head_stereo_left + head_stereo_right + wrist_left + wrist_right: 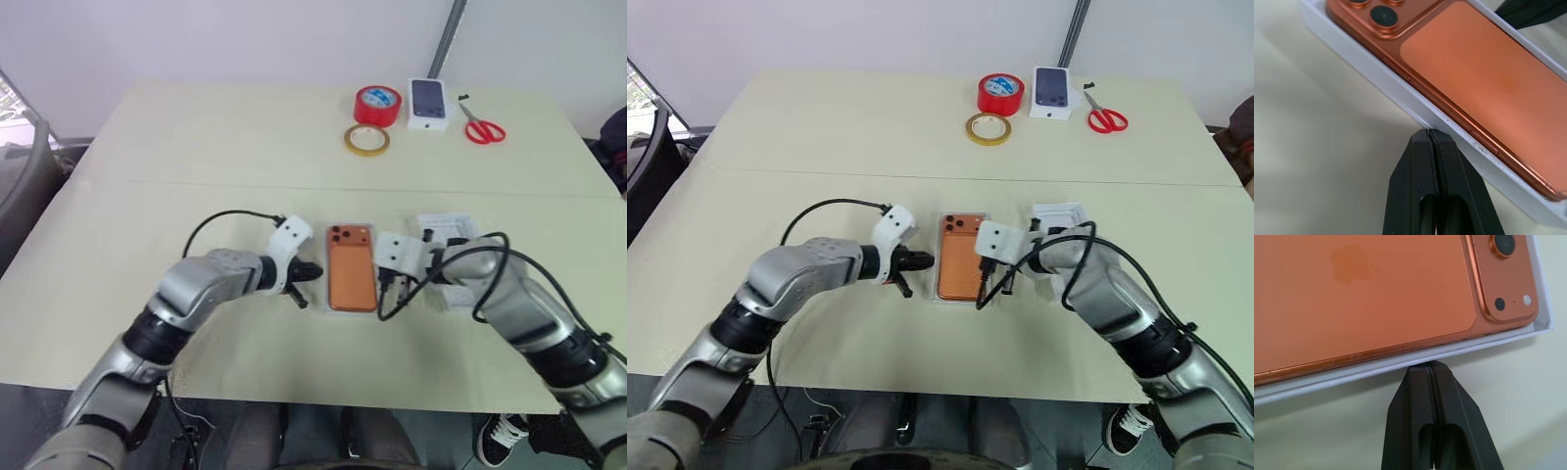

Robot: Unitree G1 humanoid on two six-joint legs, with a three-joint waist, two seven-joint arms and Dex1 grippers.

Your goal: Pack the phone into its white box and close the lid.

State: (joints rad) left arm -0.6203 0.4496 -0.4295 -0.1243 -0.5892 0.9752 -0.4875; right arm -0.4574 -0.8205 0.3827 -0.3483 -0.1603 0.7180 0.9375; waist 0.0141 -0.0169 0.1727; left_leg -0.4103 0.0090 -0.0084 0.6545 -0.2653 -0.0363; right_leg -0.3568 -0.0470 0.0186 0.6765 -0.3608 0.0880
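1. The phone [352, 275] lies back-up in the white box [1400, 93], near the middle of the table [196, 147], its camera cluster at the far end.
2. My left gripper [1430, 139] is pinched fully together, holding nothing, its tips against the box's left long wall.
3. My right gripper [1429, 368] is likewise pressed together and empty, its tips at the box's right long wall.
4. A white lid [1059, 217] sits just right of the box, partly behind my right arm.
5. At the far edge: red tape roll [377, 105], yellowish tape ring [366, 140], small white carton [429, 104], red scissors [483, 128].
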